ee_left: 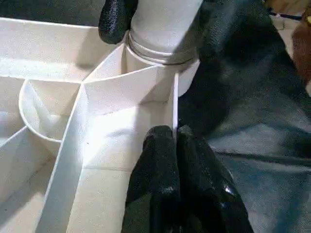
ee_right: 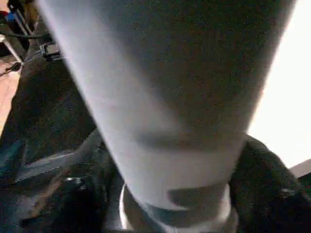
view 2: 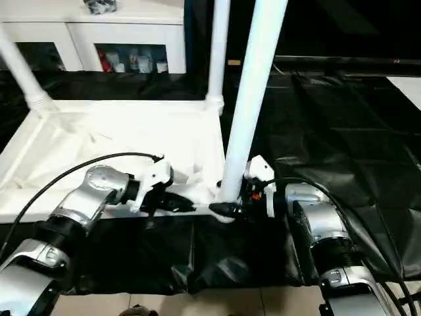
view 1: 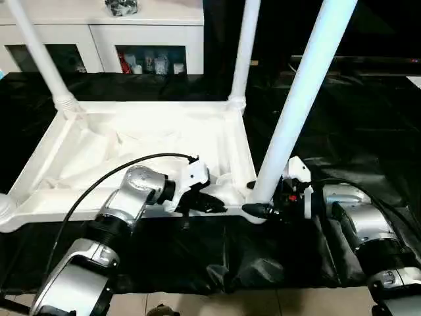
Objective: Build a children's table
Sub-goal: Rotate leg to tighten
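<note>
We see no readable writing. Our left gripper (ee_left: 175, 141), fingers pressed together, pinches the rim of the upturned white children's table (view 1: 131, 148) on the black-covered work table (view 1: 368, 131). Our right gripper (view 1: 260, 209) clasps the near leg (view 1: 296, 99) at its socket; further legs rise beyond.
</note>
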`<state>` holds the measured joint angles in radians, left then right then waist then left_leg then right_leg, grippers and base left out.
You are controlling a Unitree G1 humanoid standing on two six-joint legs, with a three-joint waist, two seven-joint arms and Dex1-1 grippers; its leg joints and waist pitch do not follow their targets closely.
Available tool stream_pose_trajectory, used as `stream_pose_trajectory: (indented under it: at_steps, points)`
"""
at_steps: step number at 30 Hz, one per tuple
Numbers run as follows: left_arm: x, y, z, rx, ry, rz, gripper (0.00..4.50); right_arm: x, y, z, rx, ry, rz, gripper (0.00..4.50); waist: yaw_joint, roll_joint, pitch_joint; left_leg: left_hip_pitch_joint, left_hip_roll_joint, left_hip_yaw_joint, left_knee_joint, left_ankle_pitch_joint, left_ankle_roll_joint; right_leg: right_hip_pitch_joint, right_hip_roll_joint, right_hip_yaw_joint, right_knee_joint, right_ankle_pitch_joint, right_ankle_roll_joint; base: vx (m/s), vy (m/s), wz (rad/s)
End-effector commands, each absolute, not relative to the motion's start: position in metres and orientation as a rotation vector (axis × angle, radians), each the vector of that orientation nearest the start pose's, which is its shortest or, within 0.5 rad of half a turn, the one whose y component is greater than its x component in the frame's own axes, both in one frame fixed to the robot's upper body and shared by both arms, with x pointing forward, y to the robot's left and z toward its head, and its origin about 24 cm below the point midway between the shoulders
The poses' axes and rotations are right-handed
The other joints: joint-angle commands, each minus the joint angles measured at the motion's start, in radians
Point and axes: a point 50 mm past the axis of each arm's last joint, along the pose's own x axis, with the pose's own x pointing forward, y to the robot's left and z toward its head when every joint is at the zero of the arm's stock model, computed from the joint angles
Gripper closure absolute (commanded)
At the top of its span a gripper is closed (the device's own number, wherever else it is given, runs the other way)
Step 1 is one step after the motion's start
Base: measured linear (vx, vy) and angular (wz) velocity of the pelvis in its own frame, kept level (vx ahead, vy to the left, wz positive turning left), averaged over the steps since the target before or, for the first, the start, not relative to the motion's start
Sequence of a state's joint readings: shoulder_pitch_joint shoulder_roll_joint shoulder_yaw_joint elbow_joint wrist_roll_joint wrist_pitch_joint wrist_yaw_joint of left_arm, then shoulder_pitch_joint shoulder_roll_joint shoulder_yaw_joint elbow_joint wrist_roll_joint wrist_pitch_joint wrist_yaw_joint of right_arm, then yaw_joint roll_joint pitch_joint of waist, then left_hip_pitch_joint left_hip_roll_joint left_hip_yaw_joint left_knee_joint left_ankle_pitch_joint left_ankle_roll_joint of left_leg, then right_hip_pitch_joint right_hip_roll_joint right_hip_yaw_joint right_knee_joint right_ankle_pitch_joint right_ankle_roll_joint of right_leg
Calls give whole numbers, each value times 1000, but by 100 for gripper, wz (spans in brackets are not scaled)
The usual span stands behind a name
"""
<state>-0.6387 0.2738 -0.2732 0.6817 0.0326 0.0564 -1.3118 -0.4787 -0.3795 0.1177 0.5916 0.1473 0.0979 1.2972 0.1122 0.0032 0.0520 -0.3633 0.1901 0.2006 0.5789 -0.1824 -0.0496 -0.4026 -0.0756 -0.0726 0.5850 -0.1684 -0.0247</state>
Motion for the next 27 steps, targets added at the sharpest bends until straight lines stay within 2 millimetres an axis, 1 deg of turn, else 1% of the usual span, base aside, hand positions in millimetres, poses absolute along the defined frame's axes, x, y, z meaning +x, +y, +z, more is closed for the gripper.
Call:
stream_pose_trajectory:
  at_steps: [1,2,3,4,8,9,10,12,13,14,15,16,17,18,19,20,21,22,23,24,25,26,27]
  points:
    - [320,101,63,341,341,-1489,450,287,-154,27,-68,461,1398,146,1,-10,-62,16,55,-21,-66,-213,54,48,-82,48,-66,-264,-218,0,0,0]
    - [320,101,63,341,341,-1489,450,287,-154,27,-68,461,1398,162,2,-8,-63,14,55,-21,-65,-200,57,49,-82,47,-63,-252,-219,0,0,0]
    - [320,101,64,340,341,-1487,450,287,-153,27,-66,457,1404,173,2,-10,-64,14,55,-21,-64,-195,59,48,-82,47,-63,-243,-219,0,0,0]
    - [320,102,63,338,342,-1482,450,287,-151,27,-66,455,1410,173,2,-7,-65,13,54,-21,-63,-185,62,49,-81,47,-59,-226,-223,0,0,0]
    - [321,102,62,337,340,-1468,450,286,-147,26,-62,453,1416,204,2,-10,-66,12,54,-20,-62,-166,72,50,-81,46,-55,-191,-232,0,0,0]
    - [321,102,62,337,340,-1468,450,286,-147,26,-62,453,1416,205,2,-10,-65,12,53,-20,-61,-170,73,49,-81,46,-56,-200,-230,0,0,0]
    - [321,101,62,333,336,-1460,450,285,-145,26,-58,451,1417,205,2,-13,-64,11,53,-20,-62,-174,73,49,-81,46,-58,-211,-227,0,0,0]
    - [323,99,62,335,332,-1435,450,283,-142,24,-53,443,1414,208,4,-12,-65,12,53,-20,-62,-177,68,49,-82,47,-60,-239,-215,0,0,0]
    - [326,96,62,331,324,-1394,450,281,-139,22,-44,432,1401,210,4,-10,-64,12,53,-21,-62,-180,67,48,-82,47,-62,-250,-212,0,0,0]
    - [326,96,62,330,323,-1392,450,281,-139,22,-43,431,1400,210,5,-11,-63,14,53,-21,-62,-188,63,46,-82,47,-63,-261,-207,0,0,0]
    - [328,95,63,329,318,-1368,450,281,-137,21,-36,425,1387,210,4,-9,-62,15,53,-21,-63,-196,61,45,-82,47,-64,-271,-207,0,0,0]
    - [329,93,63,327,311,-1353,450,281,-135,20,-33,414,1364,211,4,-10,-61,14,53,-21,-63,-204,58,45,-82,47,-66,-282,-204,0,0,0]
    - [329,93,63,327,311,-1353,450,281,-135,20,-33,414,1364,211,3,-10,-57,16,52,-22,-65,-244,45,41,-83,48,-73,-347,-191,0,0,0]
    - [330,90,64,323,304,-1338,450,284,-132,18,-26,404,1322,211,2,-10,-56,17,52,-24,-66,-255,40,41,-84,48,-74,-370,-186,0,0,0]
    - [330,90,64,323,304,-1338,450,284,-132,18,-26,404,1322,212,0,-11,-55,17,52,-24,-67,-265,36,40,-83,48,-76,-390,-179,0,0,0]
    - [332,86,64,320,298,-1311,450,289,-129,16,-20,396,1244,212,-3,-10,-54,17,51,-27,-69,-279,27,39,-85,48,-80,-423,-168,0,0,0]
    - [333,79,64,317,291,-1281,450,297,-125,11,-5,401,1120,212,-6,-7,-52,22,50,-29,-70,-302,18,34,-87,48,-86,-468,-156,0,0,0]
    - [333,79,64,317,291,-1281,450,297,-125,11,-5,401,1120,214,-11,-9,-50,22,50,-30,-70,-311,11,32,-88,48,-88,-491,-151,0,0,0]
    - [334,76,65,315,289,-1273,450,300,-124,9,2,405,1081,214,-18,-11,-47,23,45,-35,-72,-337,1,33,-88,43,-96,-553,-131,0,0,0]
    - [335,66,66,308,281,-1243,450,309,-118,3,30,427,925,215,-27,-7,-45,22,45,-38,-74,-350,-10,30,-89,42,-98,-592,-114,0,0,0]
    - [335,66,66,308,281,-1243,450,309,-118,3,30,427,925,221,-34,-6,-43,27,43,-39,-74,-372,-16,26,-88,39,-104,-620,-106,0,0,0]
    - [337,53,66,302,276,-1218,450,316,-108,0,73,442,826,223,-43,0,-46,24,40,-47,-74,-388,-18,35,-91,31,-110,-652,-80,0,0,0]
    - [337,52,66,301,275,-1217,450,316,-107,0,78,442,820,228,-48,-3,-47,21,40,-47,-76,-385,-16,37,-89,31,-112,-638,-80,0,0,0]
